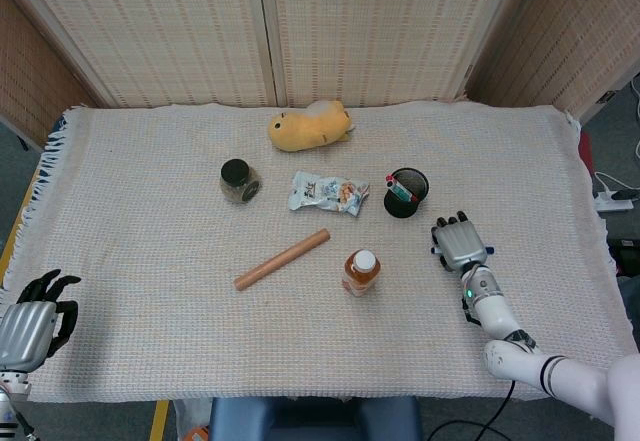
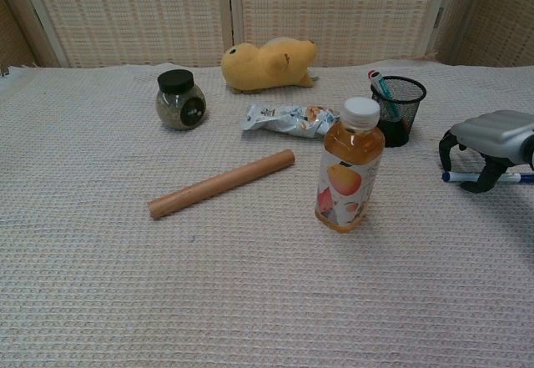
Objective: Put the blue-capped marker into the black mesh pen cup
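The blue-capped marker (image 2: 488, 177) is seen lying flat on the cloth-covered tabletop (image 1: 150, 261), near the black mesh pen cup (image 1: 406, 192) and on the robot's side of it. The right hand (image 2: 488, 138) is arched over the marker, palm down, with its fingers curled down around the barrel; whether the marker is actually gripped or only straddled cannot be told from either view. In the chest view the marker's dark tip is seen poking out past the fingers. Other pens are already held upright in the cup.

The left hand (image 1: 30, 319) is seen at the near left corner of the tabletop, well apart from everything, holding nothing, with its dark fingers spread.

An orange juice bottle (image 2: 350, 166) stands upright between the cup and a wooden rolling pin (image 2: 221, 184), which lies at a slant. Farther back are found a snack packet (image 1: 327, 192), a dark-lidded glass jar (image 1: 239, 181) and a yellow plush toy (image 1: 309, 125).
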You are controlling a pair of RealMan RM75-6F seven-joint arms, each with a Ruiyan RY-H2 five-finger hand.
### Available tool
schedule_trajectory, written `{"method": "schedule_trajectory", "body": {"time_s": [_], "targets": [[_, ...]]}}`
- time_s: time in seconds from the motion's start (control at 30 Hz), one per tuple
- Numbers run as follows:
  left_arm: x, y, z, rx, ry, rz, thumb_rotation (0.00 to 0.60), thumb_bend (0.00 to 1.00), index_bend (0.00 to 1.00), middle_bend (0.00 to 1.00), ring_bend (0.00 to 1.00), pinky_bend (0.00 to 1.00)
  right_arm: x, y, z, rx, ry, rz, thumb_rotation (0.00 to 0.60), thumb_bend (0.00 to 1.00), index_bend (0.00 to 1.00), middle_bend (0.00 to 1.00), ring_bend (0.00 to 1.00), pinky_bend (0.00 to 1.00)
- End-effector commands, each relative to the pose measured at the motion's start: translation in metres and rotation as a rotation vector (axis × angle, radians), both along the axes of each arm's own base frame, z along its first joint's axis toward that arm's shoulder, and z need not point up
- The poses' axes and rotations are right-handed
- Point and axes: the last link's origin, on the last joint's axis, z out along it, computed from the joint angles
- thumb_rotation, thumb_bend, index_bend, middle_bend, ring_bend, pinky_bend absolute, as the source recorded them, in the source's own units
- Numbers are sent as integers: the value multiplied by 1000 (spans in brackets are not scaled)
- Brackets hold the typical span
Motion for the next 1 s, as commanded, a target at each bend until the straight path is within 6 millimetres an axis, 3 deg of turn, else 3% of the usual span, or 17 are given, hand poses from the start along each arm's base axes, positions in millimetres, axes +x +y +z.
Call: {"method": "schedule_trajectory", "body": {"time_s": [0.03,0.7,1.0], "targets": [[0,0,0,-1,0,1,600,586,380,211,91,154,0,0,-1,-4,5,4,600,266,461,197,242,134],[-1,0,-1,-4,3,2,600,585,382,211,94,154,-1,0,3,-49,-15,8,600,267,624,239,297,182],[0,0,-1,-6,2,-1,600,585,382,212,94,154,33,-4,38,-143,-135,91,600,270,632,244,302,190]]}}
